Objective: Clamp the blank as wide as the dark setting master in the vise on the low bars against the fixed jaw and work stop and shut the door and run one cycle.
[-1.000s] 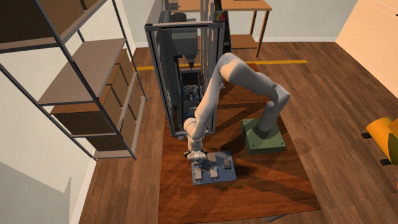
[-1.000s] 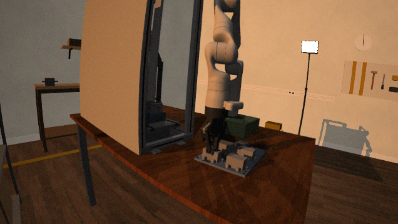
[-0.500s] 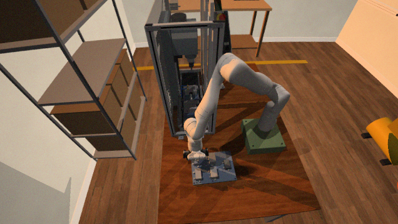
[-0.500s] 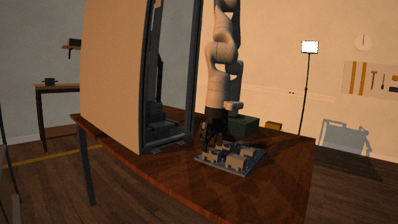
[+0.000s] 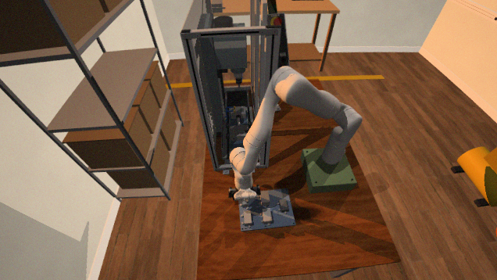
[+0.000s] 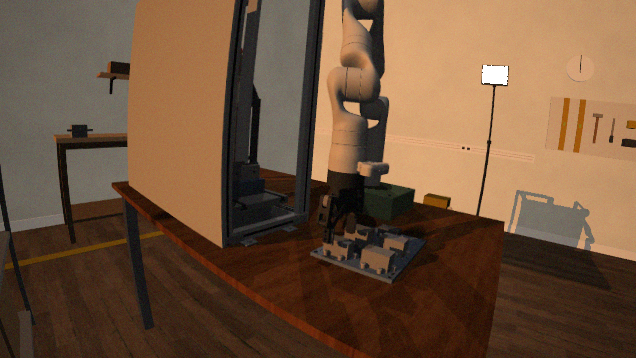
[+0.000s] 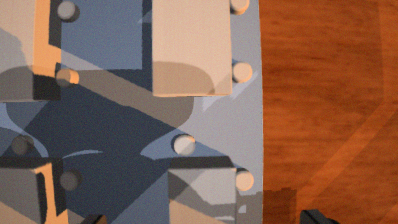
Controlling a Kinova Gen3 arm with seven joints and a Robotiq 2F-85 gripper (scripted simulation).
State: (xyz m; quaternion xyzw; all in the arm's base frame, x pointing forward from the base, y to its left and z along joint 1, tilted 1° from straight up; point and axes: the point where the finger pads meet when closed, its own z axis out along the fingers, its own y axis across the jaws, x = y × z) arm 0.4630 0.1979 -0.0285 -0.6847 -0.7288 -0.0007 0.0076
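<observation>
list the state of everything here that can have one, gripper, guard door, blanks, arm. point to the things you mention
gripper (image 5: 244, 192) (image 7: 202, 218): open, around a block's sides, not holding it
guard door: open, machine reachable from the plate side
blocks on the plate (image 5: 266, 216) (image 6: 378, 258) (image 7: 192, 50): upright
arm (image 5: 258, 125) (image 6: 348, 125): bent, reaching down to the plate
amber lamp: cannot tell
</observation>
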